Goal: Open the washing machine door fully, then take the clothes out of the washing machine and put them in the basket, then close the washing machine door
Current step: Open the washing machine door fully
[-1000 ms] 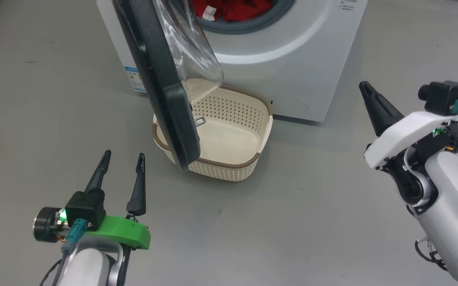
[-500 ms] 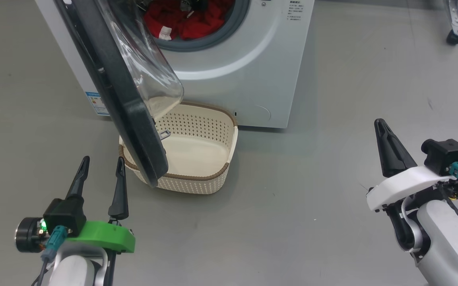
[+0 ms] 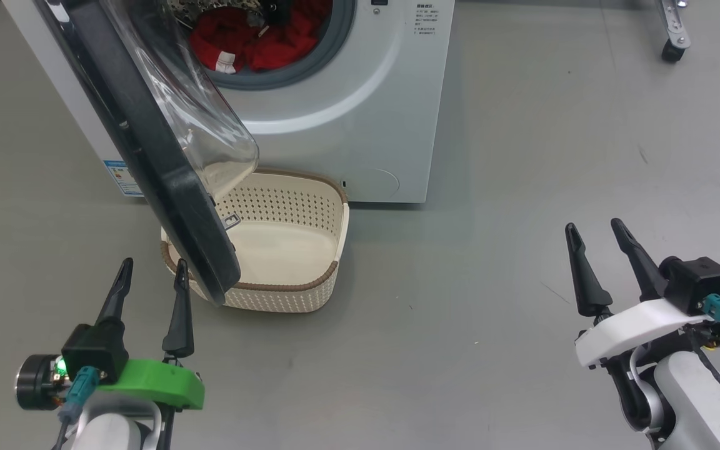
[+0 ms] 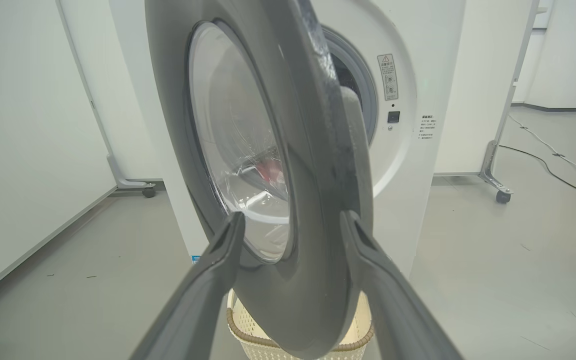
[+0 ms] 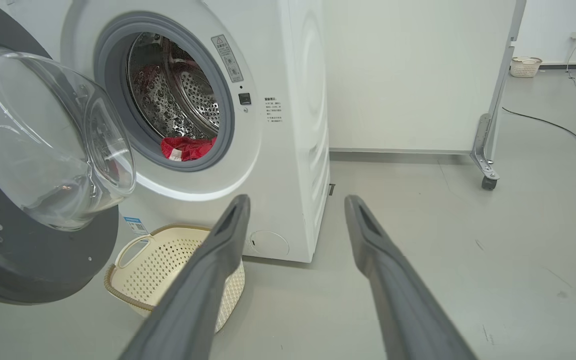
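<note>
- The washing machine point(image 3: 360, 125) stands at the far side of the grey floor point(image 3: 491, 262), with a small blue sticker point(image 3: 121, 177) low down at its left.
- The washing machine door point(image 3: 147, 156) is swung out partway on the left. Its glass bowl is turned toward the drum, and its lower edge hangs over the near-left corner of the basket.
- The clothes point(image 3: 235, 44) lie heaped in the bottom of the drum, red, with a white label showing.
- The basket point(image 3: 288, 289) sits on the floor just in front of the machine, below the opening, its cream bottom bare.
- The left gripper point(image 3: 152, 265) hovers at the near left with its jaws spread apart. Its tips are just beside the door's lower edge, with a gap showing between them and the door. In the left wrist view the door's rim lines up between the fingers.
- The right gripper point(image 3: 592, 226) is well apart at the near right, above bare floor, with its jaws also spread.
</note>
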